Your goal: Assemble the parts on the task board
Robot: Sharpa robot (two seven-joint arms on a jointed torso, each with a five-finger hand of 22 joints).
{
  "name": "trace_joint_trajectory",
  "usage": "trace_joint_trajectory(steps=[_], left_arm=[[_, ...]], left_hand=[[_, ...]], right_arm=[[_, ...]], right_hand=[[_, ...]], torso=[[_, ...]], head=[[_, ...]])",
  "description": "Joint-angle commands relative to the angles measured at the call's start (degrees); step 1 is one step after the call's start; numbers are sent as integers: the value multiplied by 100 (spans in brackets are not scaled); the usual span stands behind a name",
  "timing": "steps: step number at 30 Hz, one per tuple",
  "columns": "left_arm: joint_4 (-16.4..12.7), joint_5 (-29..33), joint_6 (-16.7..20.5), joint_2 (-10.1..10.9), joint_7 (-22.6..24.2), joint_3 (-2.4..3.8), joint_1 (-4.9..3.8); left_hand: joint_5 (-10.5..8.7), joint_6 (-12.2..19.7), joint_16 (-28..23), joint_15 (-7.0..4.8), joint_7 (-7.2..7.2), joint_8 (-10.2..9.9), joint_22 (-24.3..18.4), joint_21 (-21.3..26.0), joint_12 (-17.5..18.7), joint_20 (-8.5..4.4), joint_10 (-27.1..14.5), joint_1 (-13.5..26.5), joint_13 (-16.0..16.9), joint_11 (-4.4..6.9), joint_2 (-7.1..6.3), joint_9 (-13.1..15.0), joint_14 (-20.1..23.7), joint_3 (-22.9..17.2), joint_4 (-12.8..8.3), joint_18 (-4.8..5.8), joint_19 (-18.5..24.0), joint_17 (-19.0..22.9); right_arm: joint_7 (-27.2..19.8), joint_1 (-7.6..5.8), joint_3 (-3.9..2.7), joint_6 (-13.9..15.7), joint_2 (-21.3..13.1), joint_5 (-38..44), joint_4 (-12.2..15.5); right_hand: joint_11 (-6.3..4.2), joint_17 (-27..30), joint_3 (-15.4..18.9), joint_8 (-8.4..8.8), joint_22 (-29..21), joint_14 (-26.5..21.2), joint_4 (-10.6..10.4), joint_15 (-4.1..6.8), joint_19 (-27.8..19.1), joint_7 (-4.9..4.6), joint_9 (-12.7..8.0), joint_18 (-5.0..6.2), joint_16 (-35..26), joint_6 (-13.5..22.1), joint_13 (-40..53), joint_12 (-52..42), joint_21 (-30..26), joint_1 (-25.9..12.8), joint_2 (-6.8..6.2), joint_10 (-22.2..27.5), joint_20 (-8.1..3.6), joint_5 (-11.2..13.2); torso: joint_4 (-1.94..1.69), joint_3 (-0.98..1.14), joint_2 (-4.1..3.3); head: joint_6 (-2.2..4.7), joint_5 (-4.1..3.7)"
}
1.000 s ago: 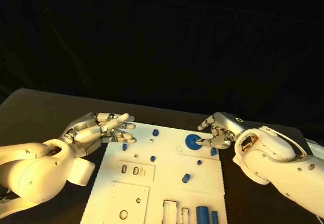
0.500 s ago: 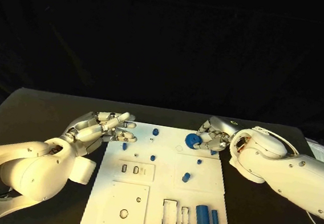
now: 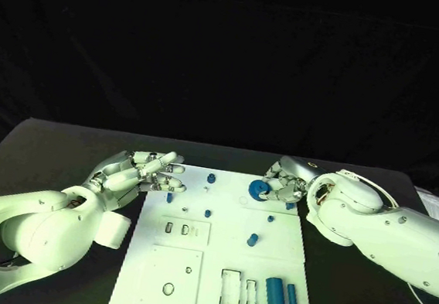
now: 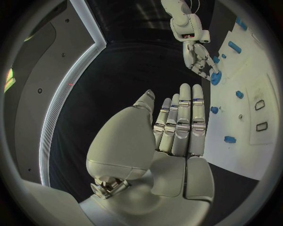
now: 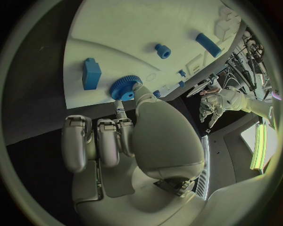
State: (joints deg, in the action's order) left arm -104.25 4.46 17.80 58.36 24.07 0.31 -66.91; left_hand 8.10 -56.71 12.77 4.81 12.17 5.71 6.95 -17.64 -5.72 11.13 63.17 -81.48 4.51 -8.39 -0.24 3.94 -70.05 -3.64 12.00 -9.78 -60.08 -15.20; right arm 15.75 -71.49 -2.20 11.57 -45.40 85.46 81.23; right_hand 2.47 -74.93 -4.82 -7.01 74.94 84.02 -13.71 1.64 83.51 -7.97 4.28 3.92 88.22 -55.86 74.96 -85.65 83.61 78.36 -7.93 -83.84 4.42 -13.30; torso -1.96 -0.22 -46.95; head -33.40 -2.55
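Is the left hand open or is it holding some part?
Open. The left hand holds nothing: in the left wrist view its fingers lie straight, side by side, with no part between them, beside the task board.

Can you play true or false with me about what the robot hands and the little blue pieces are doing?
1. The right robot hand holds a blue gear. True.
2. The left robot hand holds a blue piece. False: it holds nothing, fingers apart.
3. Two long blue pieces lie side by side on the task board. True.
4. The task board is red. False: it is white.
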Motion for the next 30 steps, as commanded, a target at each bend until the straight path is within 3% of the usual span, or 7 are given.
trace_joint_trajectory(steps=[1,8,14,30], left_arm=[[-2,11,-136,-12,12,3,-7],[-1,11,-148,-13,3,3,-7],[-3,11,-153,-9,-10,3,-7],[-1,11,-168,-9,-26,3,-7]], left_hand=[[-14,-23,-36,11,-3,-34,-10,26,36,-6,10,-24,-9,-9,-15,-4,35,14,-26,-64,-12,-6],[-14,-23,-36,11,-3,-34,-10,26,36,-6,10,-24,-9,-9,-15,-4,35,14,-26,-64,-12,-6],[-15,-21,-45,14,-1,-40,-13,31,44,-3,10,-15,-10,-11,-14,-4,38,18,-25,-64,-10,-13],[-16,-19,-52,16,2,-45,-16,35,50,-2,8,-10,-11,-13,-17,-5,41,23,-26,-63,-7,-18]], right_arm=[[5,36,17,-25,18,198,-10],[56,49,17,23,31,642,20],[101,78,17,-30,37,939,61],[102,119,17,96,79,1122,81]], right_hand=[[33,-1235,-44,-37,159,542,27,-20,95,15,12,-116,45,-54,1149,-53,25,70,42,-430,3,-20],[19,-1273,-69,-105,255,549,112,-9,130,33,27,-134,64,-142,1212,-114,73,141,53,-460,-3,36],[12,-1281,-125,-133,297,550,166,-3,142,40,23,-141,68,-159,1225,-120,95,169,35,-462,-10,267],[12,-1280,-134,-133,320,550,166,-4,151,40,22,-146,68,-157,1217,-109,106,166,35,-457,-10,285]], torso=[[-6,-3,-3],[-1,-4,-3],[-2,-2,-5],[-4,0,-8]], head=[[-14,0],[-17,4],[-26,5],[-40,17]])
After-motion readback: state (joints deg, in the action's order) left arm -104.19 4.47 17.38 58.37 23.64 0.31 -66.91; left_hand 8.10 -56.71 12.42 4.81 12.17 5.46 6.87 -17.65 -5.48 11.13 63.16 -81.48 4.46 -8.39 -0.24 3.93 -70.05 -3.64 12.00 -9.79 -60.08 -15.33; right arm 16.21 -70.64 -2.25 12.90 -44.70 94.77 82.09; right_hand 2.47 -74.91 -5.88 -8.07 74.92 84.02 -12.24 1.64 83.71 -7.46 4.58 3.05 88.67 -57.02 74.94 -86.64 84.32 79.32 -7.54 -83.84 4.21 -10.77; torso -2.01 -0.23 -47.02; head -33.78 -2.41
